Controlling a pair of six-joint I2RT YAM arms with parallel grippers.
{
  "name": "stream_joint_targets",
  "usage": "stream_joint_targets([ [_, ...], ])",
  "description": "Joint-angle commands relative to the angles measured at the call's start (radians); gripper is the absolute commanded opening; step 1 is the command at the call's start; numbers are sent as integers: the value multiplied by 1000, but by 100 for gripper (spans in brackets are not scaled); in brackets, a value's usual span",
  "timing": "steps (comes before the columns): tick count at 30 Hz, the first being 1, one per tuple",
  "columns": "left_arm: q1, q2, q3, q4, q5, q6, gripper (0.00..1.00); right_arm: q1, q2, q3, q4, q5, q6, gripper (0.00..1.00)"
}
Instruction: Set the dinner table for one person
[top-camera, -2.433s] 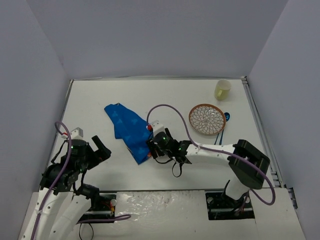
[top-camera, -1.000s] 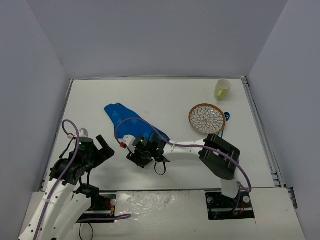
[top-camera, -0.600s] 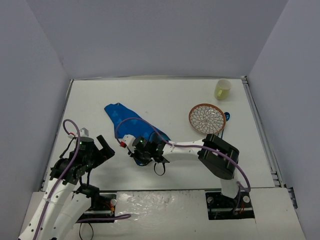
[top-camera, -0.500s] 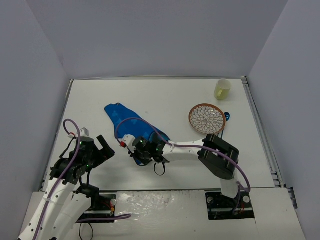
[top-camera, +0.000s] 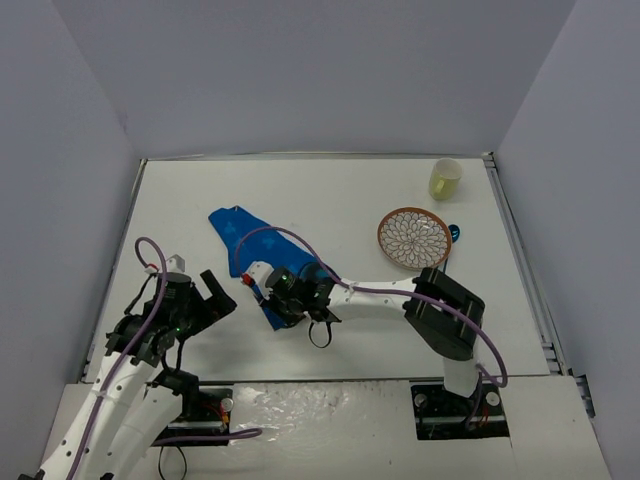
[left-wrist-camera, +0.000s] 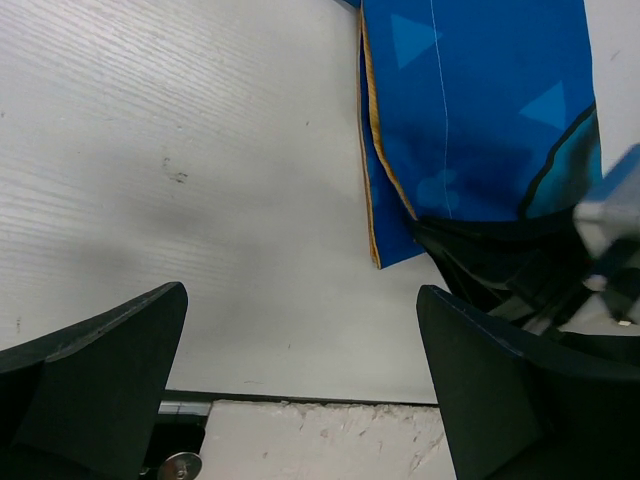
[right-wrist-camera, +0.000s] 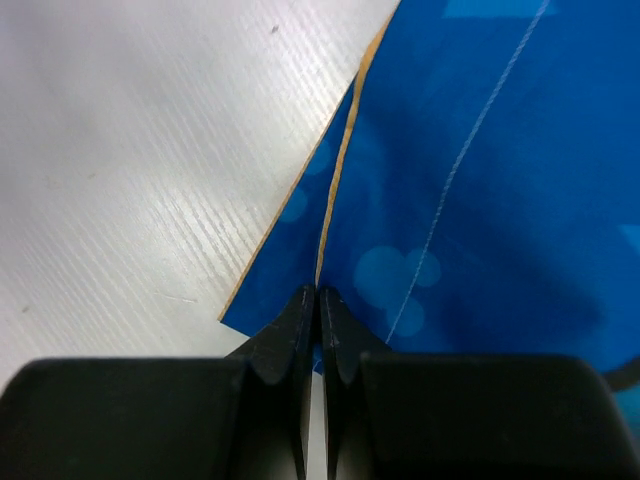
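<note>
Right claw (right-wrist-camera: 318, 294) pinches only the placemat (right-wrist-camera: 470, 180) hem at its 6 o'clock corner; fabric may slip out. Left claw (left-wrist-camera: 302, 295) gapes wide.

Even bright light, soft shadows.

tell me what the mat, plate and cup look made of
The mat looks like thin matte fabric: stitched line, orange hemmed edge, limp folds. The plate seems glazed ceramic, maybe melamine, with a printed petal pattern. The cup, pale yellow, could be plastic or ceramic; too small to tell.
</note>
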Motion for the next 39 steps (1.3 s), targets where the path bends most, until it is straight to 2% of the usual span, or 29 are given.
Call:
stream_joint_targets([
  [1, -6, 45, -43, 150, 64, -9, 97, -46, -138, 73, 16, 30, 75, 0],
  [8, -21, 152, -108, 341, 110, -71, 96, -124, -191, 76, 16, 19, 169, 0],
  [11, -61, 241, -105, 407, 99, -107, 91, -174, -206, 65, 16, 1, 218, 0],
  [18, -260, 464, -43, 498, -25, -226, 83, -247, -244, 41, 16, 0, 277, 0],
  [21, -373, 597, 33, 470, -122, -278, 80, -274, -256, 37, 16, -1, 296, 0],
  [25, -434, 680, 78, 439, -174, -326, 76, -297, -277, 25, 16, 8, 317, 0],
  [39, -515, 782, 134, 361, -258, -399, 70, -376, -355, -38, 30, 2, 341, 0],
])
